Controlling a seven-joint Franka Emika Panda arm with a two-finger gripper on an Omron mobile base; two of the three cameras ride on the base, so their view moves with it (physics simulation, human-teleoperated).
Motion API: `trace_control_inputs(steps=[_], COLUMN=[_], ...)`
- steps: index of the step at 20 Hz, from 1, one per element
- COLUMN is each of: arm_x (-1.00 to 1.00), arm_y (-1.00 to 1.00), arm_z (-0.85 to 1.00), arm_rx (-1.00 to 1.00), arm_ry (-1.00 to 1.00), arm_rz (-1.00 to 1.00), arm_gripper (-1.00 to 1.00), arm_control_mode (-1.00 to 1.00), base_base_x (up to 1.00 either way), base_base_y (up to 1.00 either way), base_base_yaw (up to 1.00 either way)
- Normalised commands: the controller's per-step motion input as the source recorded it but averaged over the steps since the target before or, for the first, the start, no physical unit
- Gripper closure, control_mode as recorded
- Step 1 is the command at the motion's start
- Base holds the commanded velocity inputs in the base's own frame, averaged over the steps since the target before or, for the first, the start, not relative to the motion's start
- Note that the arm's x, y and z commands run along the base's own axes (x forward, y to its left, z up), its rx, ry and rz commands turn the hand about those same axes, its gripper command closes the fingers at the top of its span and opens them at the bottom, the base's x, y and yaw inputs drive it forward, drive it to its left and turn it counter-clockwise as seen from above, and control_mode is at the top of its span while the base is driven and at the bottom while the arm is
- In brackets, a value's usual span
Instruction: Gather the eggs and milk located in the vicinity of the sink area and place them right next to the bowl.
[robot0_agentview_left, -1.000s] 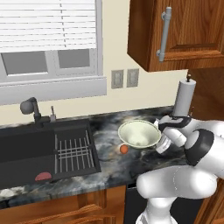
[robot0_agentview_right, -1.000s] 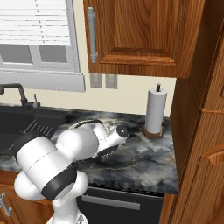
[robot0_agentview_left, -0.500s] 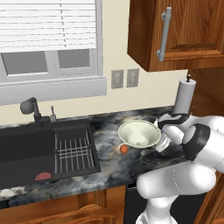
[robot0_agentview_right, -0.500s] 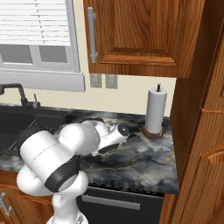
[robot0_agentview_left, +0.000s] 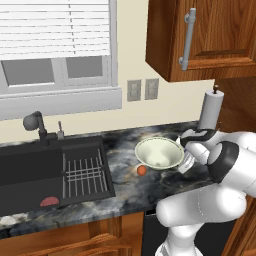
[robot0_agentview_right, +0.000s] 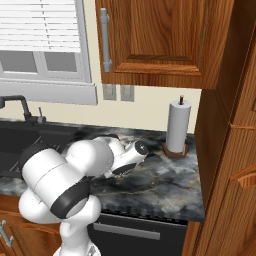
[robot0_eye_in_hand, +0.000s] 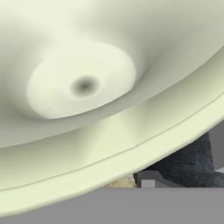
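Note:
The pale greenish-white bowl (robot0_agentview_left: 159, 152) sits on the dark stone counter, right of the black sink (robot0_agentview_left: 30, 175). One orange-brown egg (robot0_agentview_left: 142, 170) lies on the counter, just off the bowl's front left rim. My gripper (robot0_agentview_left: 184, 164) is low at the bowl's right rim, and my own wrist hides its jaws. In the hand view the bowl's inside (robot0_eye_in_hand: 83, 87) is very close, with a patch of dark counter (robot0_eye_in_hand: 148, 179) below its rim. The milk is hidden. I cannot make out whether anything is held.
A wire rack (robot0_agentview_left: 82, 175) lies in the sink's right half, and a flat red piece (robot0_agentview_left: 49, 201) is at its front. The dark faucet (robot0_agentview_left: 35, 122) stands behind the basin. A paper-towel roll (robot0_agentview_left: 210, 110) (robot0_agentview_right: 178, 125) stands at the back right, under the wooden cabinet.
My elbow has swung a little to the right while the hand stayed at the bowl's right rim. The bowl and the egg have not moved.

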Motion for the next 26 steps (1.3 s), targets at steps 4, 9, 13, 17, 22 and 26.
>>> trace_control_inputs(steps=[4, 9, 13, 17, 22, 26], arm_x=[0.00, 0.00, -0.10, -0.37, -0.21, -0.06], arm_y=[0.00, 0.00, 0.00, 0.00, 0.00, 0.04], arm_z=[0.00, 0.00, 0.04, 0.16, 0.38, 0.50], arm_rx=[0.00, 0.00, 0.00, 0.00, 0.00, 0.00], arm_ry=[0.00, 0.00, 0.00, 0.00, 0.00, 0.06], arm_rz=[0.00, 0.02, 0.02, 0.00, 0.00, -0.03], arm_gripper=[-1.00, -1.00, -1.00, -1.00, -1.00, -1.00], arm_control_mode=[-1.00, -1.00, -1.00, -1.00, -1.00, -1.00], base_base_x=[0.00, 0.00, 0.00, 0.00, 0.00, 0.00], base_base_y=[0.00, 0.00, 0.00, 0.00, 0.00, 0.00], base_base_yaw=[0.00, 0.00, 0.00, 0.00, 0.00, 0.00])
